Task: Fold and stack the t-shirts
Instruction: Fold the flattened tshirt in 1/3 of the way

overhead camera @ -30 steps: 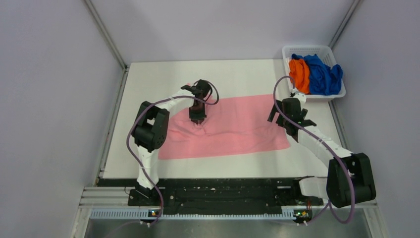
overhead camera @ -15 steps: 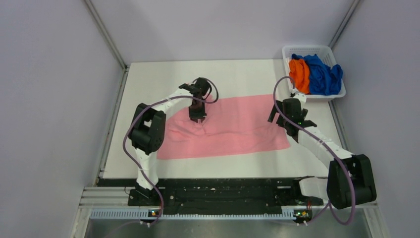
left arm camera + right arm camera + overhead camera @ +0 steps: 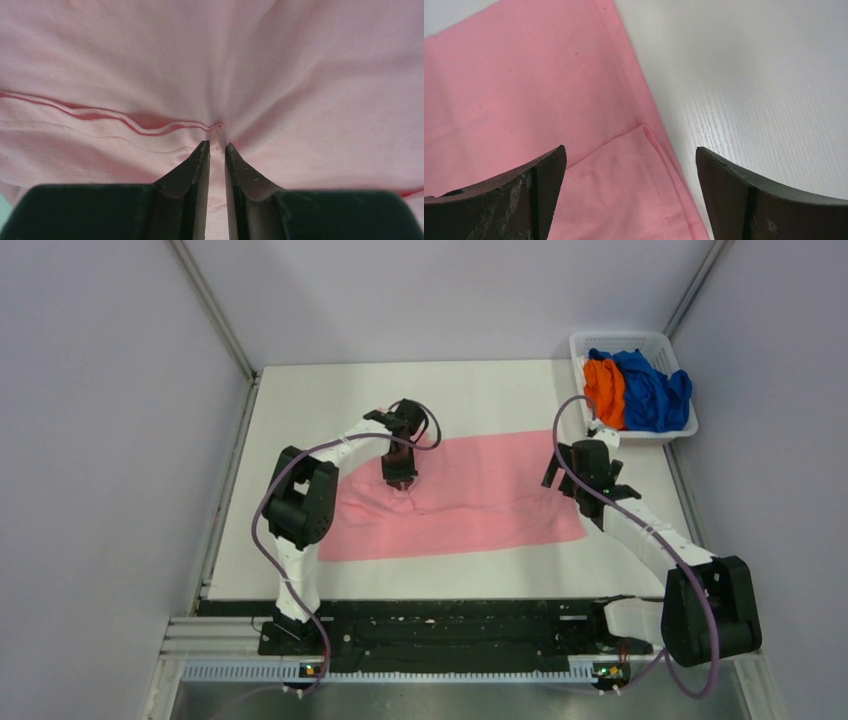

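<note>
Left gripper [image 3: 215, 147] pinches a raised fold of the light pink cloth t-shirt [image 3: 480, 495], fingers nearly together, while the right gripper [image 3: 630, 155] hangs spread wide, holding nothing, over its right edge. That shirt lies on the white table [image 3: 320, 400], long axis left to right, between pale grey walls. At the far right corner a white plastic basket [image 3: 620, 337] holds a crumpled bright orange t-shirt [image 3: 605, 390] and a royal blue t-shirt [image 3: 650, 390].

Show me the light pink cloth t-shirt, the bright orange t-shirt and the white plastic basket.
light pink cloth t-shirt [image 3: 490, 495]: top external view, flat middle.
bright orange t-shirt [image 3: 605, 390]: top external view, bunched middle.
white plastic basket [image 3: 620, 336]: top external view, far rim.
</note>
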Action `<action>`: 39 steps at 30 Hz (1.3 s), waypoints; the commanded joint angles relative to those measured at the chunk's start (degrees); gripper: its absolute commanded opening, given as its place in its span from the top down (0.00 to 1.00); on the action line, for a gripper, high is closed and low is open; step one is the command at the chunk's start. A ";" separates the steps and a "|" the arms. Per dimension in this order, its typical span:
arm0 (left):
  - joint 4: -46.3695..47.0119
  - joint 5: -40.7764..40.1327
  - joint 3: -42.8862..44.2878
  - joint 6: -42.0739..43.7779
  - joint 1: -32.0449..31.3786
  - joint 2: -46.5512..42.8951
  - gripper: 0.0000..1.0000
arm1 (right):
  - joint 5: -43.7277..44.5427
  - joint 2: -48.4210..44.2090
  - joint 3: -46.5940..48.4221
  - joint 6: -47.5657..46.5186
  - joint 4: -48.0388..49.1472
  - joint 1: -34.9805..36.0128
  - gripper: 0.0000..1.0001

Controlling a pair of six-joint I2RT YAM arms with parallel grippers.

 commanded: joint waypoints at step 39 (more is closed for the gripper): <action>12.11 1.42 6.48 4.46 5.88 -1.06 0.02 | -3.61 -3.93 -1.12 -3.05 4.25 -0.53 0.01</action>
